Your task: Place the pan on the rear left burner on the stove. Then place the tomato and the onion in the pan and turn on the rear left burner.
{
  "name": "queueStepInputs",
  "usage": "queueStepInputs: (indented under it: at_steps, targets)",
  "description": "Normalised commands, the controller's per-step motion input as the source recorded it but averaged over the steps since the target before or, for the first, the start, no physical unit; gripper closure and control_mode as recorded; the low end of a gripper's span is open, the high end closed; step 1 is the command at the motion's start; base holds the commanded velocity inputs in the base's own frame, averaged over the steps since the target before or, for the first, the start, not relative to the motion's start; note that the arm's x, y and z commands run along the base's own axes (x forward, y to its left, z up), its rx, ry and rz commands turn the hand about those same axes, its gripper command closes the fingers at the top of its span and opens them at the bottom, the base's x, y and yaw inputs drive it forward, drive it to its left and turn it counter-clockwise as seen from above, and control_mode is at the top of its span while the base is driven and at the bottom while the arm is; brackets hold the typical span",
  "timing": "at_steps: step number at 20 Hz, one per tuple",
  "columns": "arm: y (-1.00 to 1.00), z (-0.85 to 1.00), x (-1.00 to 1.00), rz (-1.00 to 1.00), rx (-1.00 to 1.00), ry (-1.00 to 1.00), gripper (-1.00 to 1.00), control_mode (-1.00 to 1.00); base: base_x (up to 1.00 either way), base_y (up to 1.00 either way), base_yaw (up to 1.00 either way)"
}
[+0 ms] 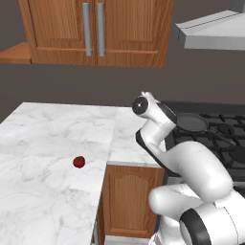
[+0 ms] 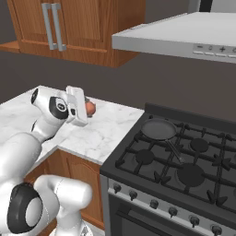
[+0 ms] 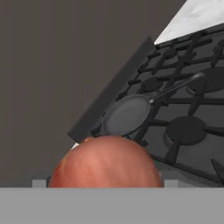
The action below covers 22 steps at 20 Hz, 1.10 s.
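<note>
Small orange-brown, slightly pinkish round onion: sits between the two finger tips of the white arm's two-finger gripper, above the rear part of the white marble counter, close to its edge against the stove. Jaws set wide, one tip at each flank of the ball with no gap to be made out; judged a grip on the onion, lifted clear of the counter, though the contact itself is too close to the lens to confirm.

Small shallow round dark grey pan: rests on the grate bars over the rear left burner of the wide black gas stove, short dark handle pointing toward the stove's front right. Counts as the first step done.

Small glossy dark red tomato: lies alone on the counter near the right edge of its nearer run, well apart from the pan.

Step in hand, as judged: carrying the onion to the pan.

- Keep the hold steady on a round, smooth ball likely to roll out.
- Travel above the grate bars and the pan's rim.
- Centre over the pan's floor, away from the handle.
- Lower close before opening, to avoid a bounce or roll over the shallow rim.

Dark knobs on the silver front panel: left for last.
</note>
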Motion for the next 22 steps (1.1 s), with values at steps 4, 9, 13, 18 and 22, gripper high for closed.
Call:
queueStepInputs:
  at_steps: [4,9,13,18,22]
  targets:
    - [-0.92,0.00,0.30,-0.13,0.00,0.21,1.00,-1.00,0.00,0.00,0.00]
    - [-0.78,0.00,0.47,-0.11,0.00,0.21,1.00,-1.00,0.00,0.00,0.00]
    - [-0.75,-0.01,0.52,-0.01,0.01,0.13,1.00,-1.00,0.00,0.00,0.00]
    - [-0.78,-0.17,0.50,0.02,0.01,0.11,1.00,-1.00,0.00,0.00,0.00]
    - [-0.61,-0.33,0.42,0.11,0.01,0.14,1.00,-1.00,0.00,0.00,0.00]
